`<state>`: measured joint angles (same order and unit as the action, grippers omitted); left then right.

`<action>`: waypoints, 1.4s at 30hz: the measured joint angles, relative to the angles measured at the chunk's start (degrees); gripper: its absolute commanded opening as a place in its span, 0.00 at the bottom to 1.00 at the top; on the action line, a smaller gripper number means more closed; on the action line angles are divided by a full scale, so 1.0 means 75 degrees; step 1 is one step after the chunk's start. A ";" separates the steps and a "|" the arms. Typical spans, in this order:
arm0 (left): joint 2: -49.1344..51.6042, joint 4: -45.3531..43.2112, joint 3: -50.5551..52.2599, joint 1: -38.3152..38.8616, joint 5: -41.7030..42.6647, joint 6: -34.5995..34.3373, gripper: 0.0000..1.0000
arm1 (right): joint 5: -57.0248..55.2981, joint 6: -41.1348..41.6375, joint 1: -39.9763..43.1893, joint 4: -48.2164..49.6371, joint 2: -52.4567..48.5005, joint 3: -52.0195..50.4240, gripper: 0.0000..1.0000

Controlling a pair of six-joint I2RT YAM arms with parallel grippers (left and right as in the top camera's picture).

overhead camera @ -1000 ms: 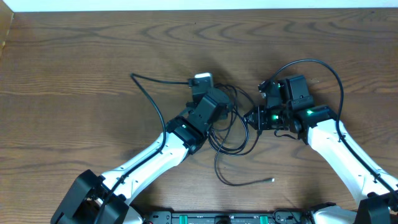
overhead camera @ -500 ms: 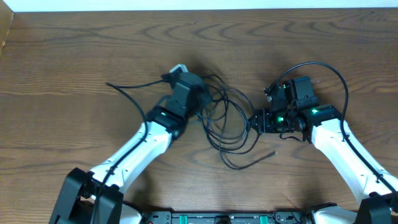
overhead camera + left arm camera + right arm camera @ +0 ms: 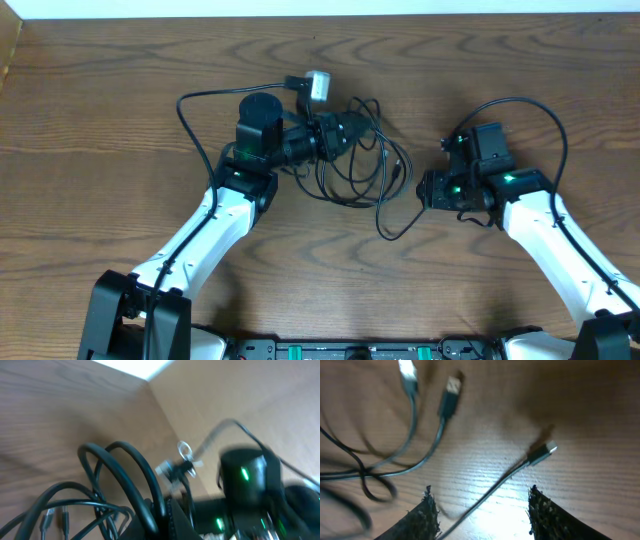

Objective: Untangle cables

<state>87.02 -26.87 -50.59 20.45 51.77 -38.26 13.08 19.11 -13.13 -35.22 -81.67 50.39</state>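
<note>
Brown wood grain is seen across the desk (image 3: 120, 60) in the overhead view, where the cables (image 3: 360, 165) are gathered in a loose black tangle a little above the middle, between the two arms. The left claw (image 3: 335, 135) is sunk into the left side of that tangle and is clenched on the cables; loops are spread out to its right and one strand is trailed down toward the near edge. A light-coloured wrist camera is seen just above this claw. The right claw (image 3: 424, 189) is pointed left, near the tangle's right side but apart from it. In the left wrist view, which is blurred, black loops of the cables (image 3: 125, 460) are arched up from the bottom of the frame over the desk (image 3: 50, 410), thinner strands are crossed at lower left, and the right arm (image 3: 247, 472), with a green light, is seen beyond. In the right wrist view the right claw (image 3: 482, 515) is released, its fingers (image 3: 425, 517) held wide apart above the desk (image 3: 600, 410) with nothing gripped. A thin black cord with a silver-tipped plug (image 3: 547, 450) is laid on the wood and runs down through the gap between them, and two more plugs (image 3: 451, 385) are seen at the upper left.
</note>
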 measured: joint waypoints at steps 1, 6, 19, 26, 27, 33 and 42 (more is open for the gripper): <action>0.0000 0.0000 0.0000 0.0000 0.0245 0.0131 0.08 | 0.0122 0.0000 0.0061 0.0064 0.0047 0.0000 0.58; 0.0000 0.0082 0.0000 0.0000 0.1116 0.0877 0.08 | 0.1332 -0.0128 0.0493 0.0455 0.0490 0.0000 0.63; 0.0000 -0.0152 0.0000 0.0000 0.1486 0.0944 0.08 | 0.2856 -0.0627 0.0201 0.1035 0.0962 0.0000 0.56; 0.0000 -0.2194 0.0012 0.0000 0.2095 -0.0032 0.08 | 0.1550 -0.0740 -0.0493 0.0979 0.0810 0.0000 0.01; 0.0000 -0.2340 0.0012 0.0000 0.2212 -0.0143 0.08 | 0.1338 -0.0764 -0.0495 0.0959 0.0810 0.0000 0.01; 0.0000 -0.2285 0.0012 -0.0038 0.2661 -0.0434 0.08 | -0.0271 -0.0720 -0.0111 0.0440 0.1087 0.0012 0.01; 0.0000 -0.1655 0.0012 -0.1046 0.2888 -0.0440 0.08 | -0.1402 -0.0233 0.1282 -0.0050 0.3095 0.0280 0.01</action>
<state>87.02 -39.29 -50.50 12.60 73.43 -41.56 2.57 17.37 -3.51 -35.59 -58.46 52.49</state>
